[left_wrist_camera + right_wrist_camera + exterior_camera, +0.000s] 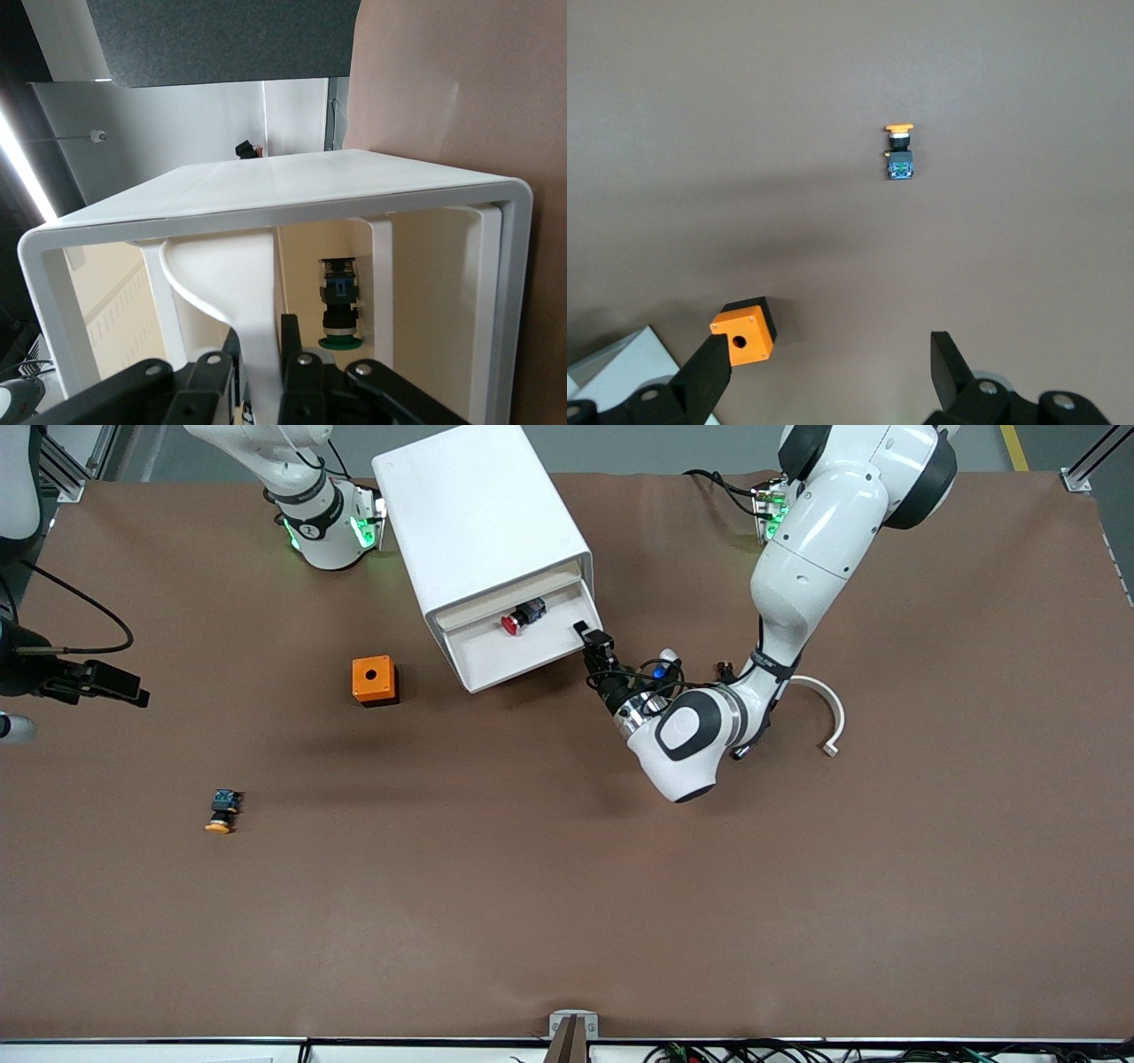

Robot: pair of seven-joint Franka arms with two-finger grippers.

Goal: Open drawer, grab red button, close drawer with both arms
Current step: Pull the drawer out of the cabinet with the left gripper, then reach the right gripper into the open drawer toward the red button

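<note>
Drawer point(523, 651) pulled out, button point(523, 617) inside; left gripper point(595, 648) pinches its handle, right gripper point(833, 372) moves spread wide.

The left arm point(797, 576) comes down from its base at the top of the front view, bends at the elbow and turns back toward the middle of the table, its wrist point(687, 735) held low and nearly level. The left gripper point(592, 645) points at the drawer's point(523, 651) front; in the left wrist view its 2 fingers point(292, 341) stand close together on either side of the drawer's handle tab point(252, 328). The right arm point(306, 496) is moving, and the right gripper point(828, 376) hangs over the table's right-arm end with its 2 fingers spread wide and nothing between them.
</note>
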